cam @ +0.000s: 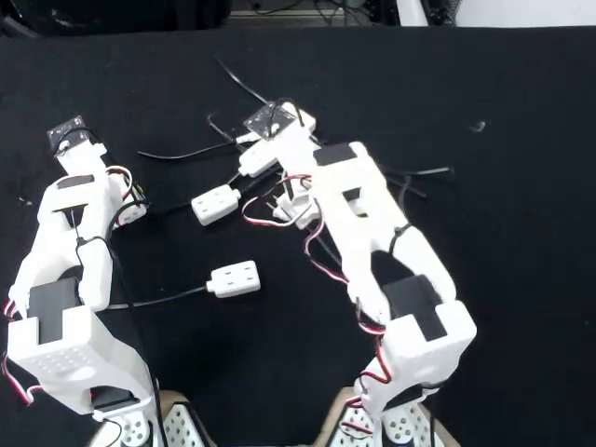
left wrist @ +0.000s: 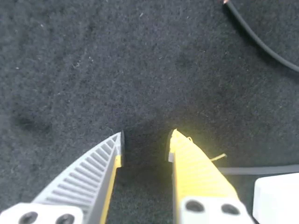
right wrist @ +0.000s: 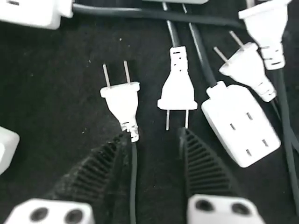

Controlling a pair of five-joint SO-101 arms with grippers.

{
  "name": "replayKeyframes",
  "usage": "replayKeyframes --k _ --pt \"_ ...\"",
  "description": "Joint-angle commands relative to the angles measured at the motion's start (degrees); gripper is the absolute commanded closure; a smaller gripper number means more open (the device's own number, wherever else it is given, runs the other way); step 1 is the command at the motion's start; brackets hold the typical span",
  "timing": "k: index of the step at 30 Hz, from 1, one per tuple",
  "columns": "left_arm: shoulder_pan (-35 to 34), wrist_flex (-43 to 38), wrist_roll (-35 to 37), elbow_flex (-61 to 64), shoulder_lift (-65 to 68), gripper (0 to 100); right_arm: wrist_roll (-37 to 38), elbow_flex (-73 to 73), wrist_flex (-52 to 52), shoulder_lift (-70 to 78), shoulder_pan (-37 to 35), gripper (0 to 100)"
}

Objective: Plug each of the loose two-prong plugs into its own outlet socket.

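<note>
While the left gripper (left wrist: 145, 135) hangs over bare black cloth (left wrist: 65, 70) at the left of the table, jaws parted by a moderate gap with nothing between them, I judge the work in hand to belong to the other arm. The white corner of an outlet block (left wrist: 278, 200) lies just beside the left gripper's yellow finger, and a black cable (left wrist: 261, 39) runs farther off.

Moving right in the high view, I count two outlet blocks in the open, each on its own lead. One (cam: 216, 203) is near the middle of the table, the other (cam: 236, 277) nearer the arm bases. What looks like a third (cam: 132, 212) peeks out beside the left arm.

Further right, the right gripper (right wrist: 154, 135) hovers low over the cluster of plugs, jaws partly open and holding nothing. I count four two-prong plugs here:
- The first plug (right wrist: 120, 95) has its prongs pointing away, and its lead runs back between the fingers.
- The second plug (right wrist: 176, 91) has its prongs aimed at the gap.
- Two more plugs (right wrist: 245, 67) (right wrist: 266, 28) lie past a two-slot-pair outlet block (right wrist: 240, 126).

No plug I can see is seated, so I reckon this is the first pick. The next move calls for lowering onto the first plug's body and closing squarely across it. Its prongs then have to be lined up with a free socket's slots.
</note>
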Motion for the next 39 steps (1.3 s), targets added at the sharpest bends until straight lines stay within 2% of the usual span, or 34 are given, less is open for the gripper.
replayKeyframes --k 1,6,9,10,12,13,14,20,25,30,33,35,39 --pt "-1.89 0.44 -0.44 -0.66 -2.64 83 -0.70 2.68 -3.16 -2.59 -2.73 81.8" --pt "-1.89 0.44 -0.44 -0.66 -2.64 83 -0.70 4.70 -9.58 3.03 -2.55 81.8" --pt "-1.80 0.44 -0.44 -0.66 -2.64 83 1.23 3.74 -8.44 4.88 -2.29 82.2" --pt "-1.71 0.44 -0.44 -0.66 -2.64 83 1.67 3.21 -7.47 4.88 -2.20 84.8" --pt "-1.71 0.44 -0.44 -0.66 -2.64 83 1.58 2.77 -6.42 3.91 -1.85 96.9" --pt "-1.71 0.44 -0.44 -0.66 -2.64 83 1.58 3.03 -6.15 2.86 -1.23 99.2" --pt "-1.71 0.44 -0.44 -0.66 -2.64 83 1.58 3.47 -5.54 1.45 -0.62 97.0" --pt "-1.63 0.44 -0.44 -0.66 -2.64 83 2.02 11.91 -1.23 -16.57 3.43 98.8" --pt "-1.36 0.53 -0.44 -0.57 -2.64 83 2.20 25.36 0.70 -33.19 3.08 98.8" --pt "-0.22 6.24 -0.53 -3.65 -2.55 83 10.02 33.80 1.76 -49.10 6.95 98.8" --pt "2.07 8.88 -0.53 -4.09 -2.02 83 11.34 29.49 4.22 -60.09 11.52 98.8" --pt "3.47 9.14 -0.53 -3.38 -2.02 83 15.12 22.90 8.97 -65.10 13.54 98.8" --pt "4.62 9.32 -0.53 -2.51 -2.02 83 18.81 9.27 15.91 -67.12 14.33 98.8"
